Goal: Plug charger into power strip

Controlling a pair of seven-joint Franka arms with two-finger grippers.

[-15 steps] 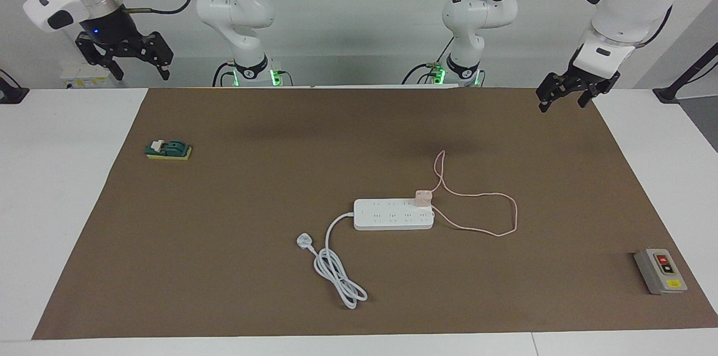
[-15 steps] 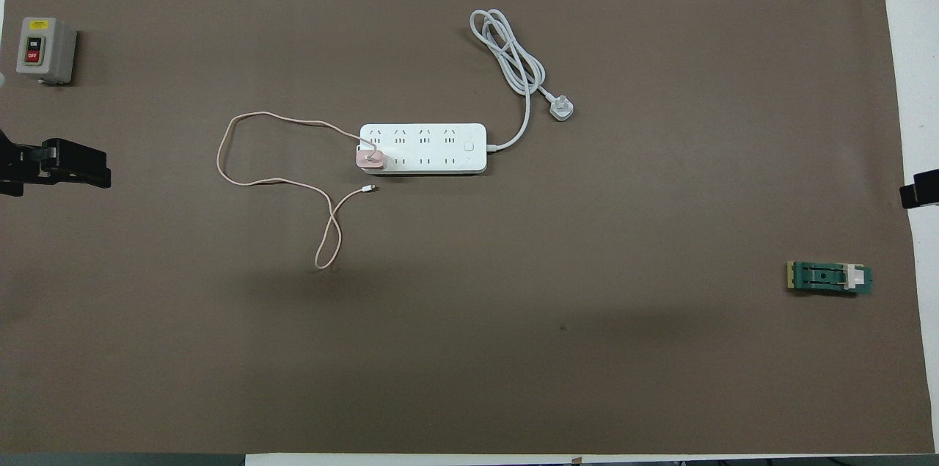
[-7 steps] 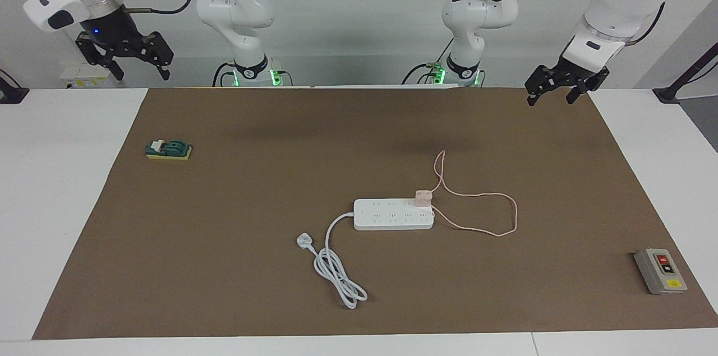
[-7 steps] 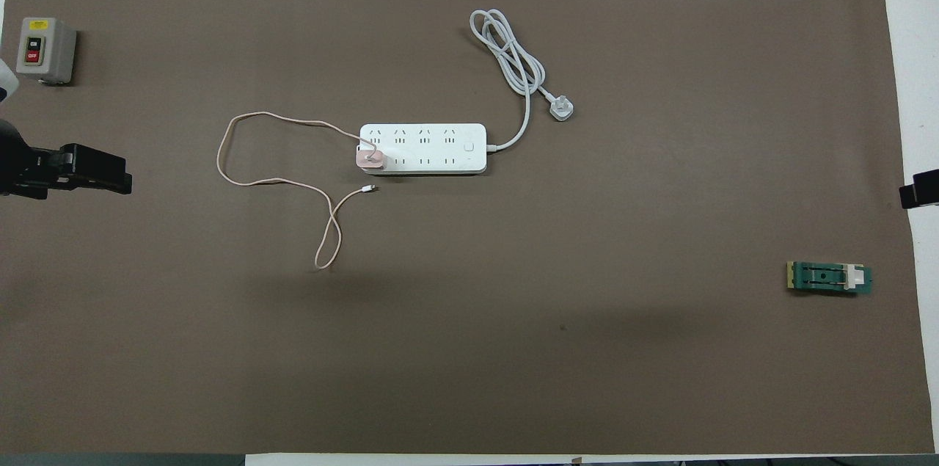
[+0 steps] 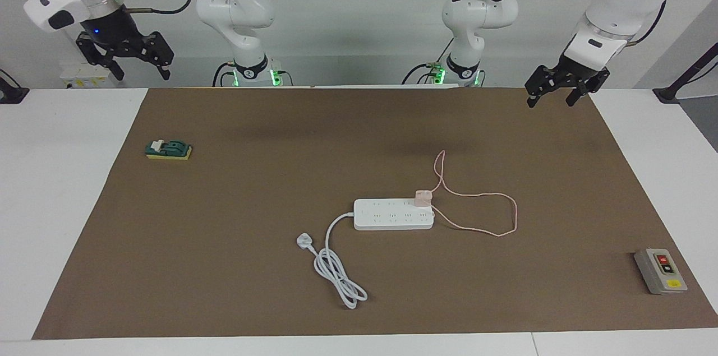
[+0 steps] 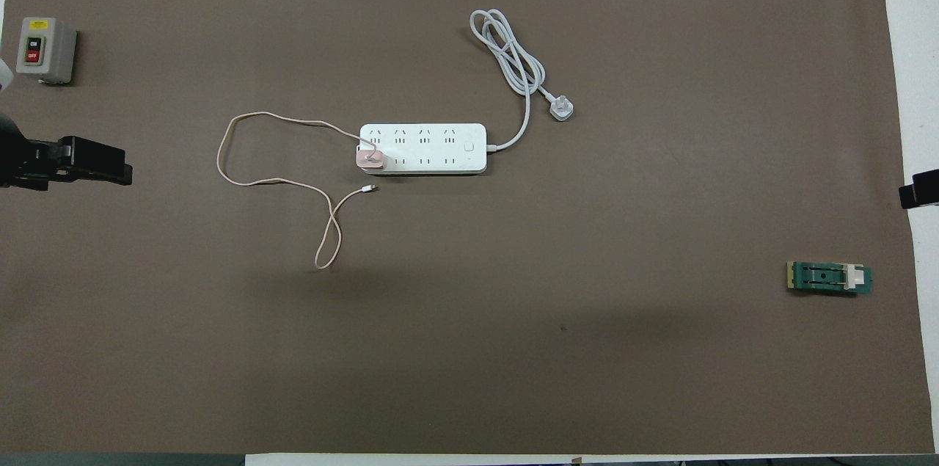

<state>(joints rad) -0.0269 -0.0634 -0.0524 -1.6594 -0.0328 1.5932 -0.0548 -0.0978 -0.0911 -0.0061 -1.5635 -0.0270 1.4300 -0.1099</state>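
Observation:
The white power strip [image 5: 394, 215] [image 6: 423, 148] lies flat mid-mat. The small pink charger [image 5: 423, 197] [image 6: 367, 158] stands upright on the strip's end toward the left arm, in the socket row nearer the robots. How deep it sits I cannot tell. Its thin pink cable [image 5: 493, 199] [image 6: 242, 180] loops over the mat from there. My left gripper [image 5: 551, 99] [image 6: 110, 166] hangs open and empty over the mat's edge at the left arm's end. My right gripper [image 5: 143, 71] [image 6: 917, 191] hangs open and empty over the mat's edge at the right arm's end.
The strip's thick white cord [image 5: 336, 269] [image 6: 513, 62] with its white plug [image 5: 303, 241] lies coiled farther from the robots. A grey button box [image 5: 660, 271] [image 6: 45, 50] sits at the left arm's end, and a green-and-yellow switch block [image 5: 168, 149] [image 6: 830, 278] at the right arm's end.
The left gripper has drifted a little toward the middle of the table and slightly upward. The right arm, the strip and the charger have not moved.

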